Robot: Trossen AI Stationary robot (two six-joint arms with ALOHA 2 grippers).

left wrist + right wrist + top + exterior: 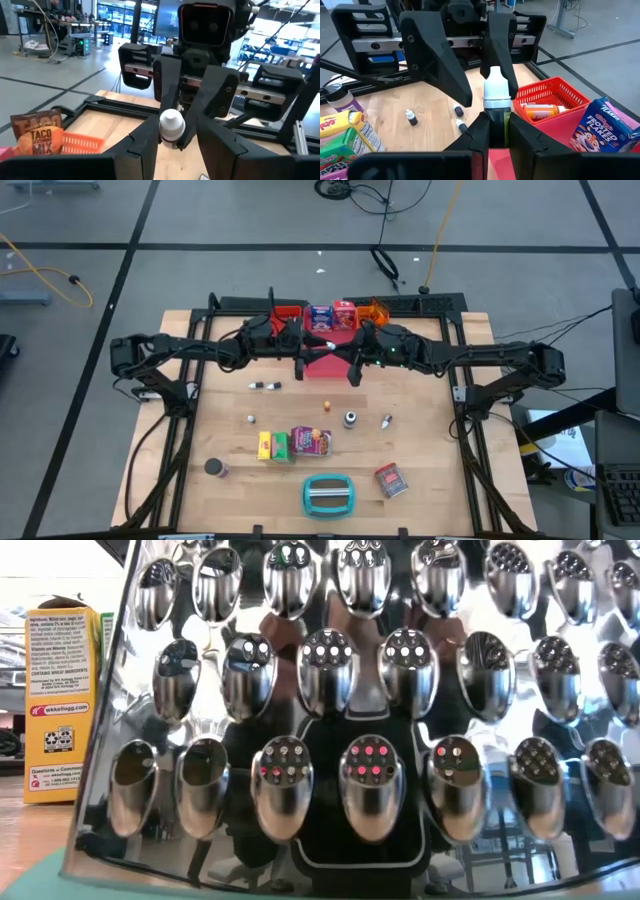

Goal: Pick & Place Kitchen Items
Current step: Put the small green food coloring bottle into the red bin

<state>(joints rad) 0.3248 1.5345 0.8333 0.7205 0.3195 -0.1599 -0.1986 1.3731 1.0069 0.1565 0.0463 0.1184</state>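
Tabletop [420,440]: light wood, dark frame rail along the far edge and down both sides. Both arms reach in from the sides and meet over the far centre, just in front of the trays.

Trays along the far edge: red basket tray [551,93], pink tray [330,360], orange tray [374,309]. A Frosted Flakes box [600,131] stands at the red basket tray; a Taco Mix packet [41,131] sits by the orange one.

Near edge: teal-and-grey grater [328,495]; its perforated metal face fills the low view. Yellow cereal box [58,705] beside it in that view.

Mid-tabletop: yellow, green and purple boxes in a cluster [295,443], red-white box [391,479], dark can [214,468], several tiny bottles lying apart.

Right pincer [496,131]: closed on a small dark bottle with white cap [496,100], held nearly level above the pink tray.

Left pincer [470,70]: fingers spread, either side of that bottle's cap, not touching it as far as visible.
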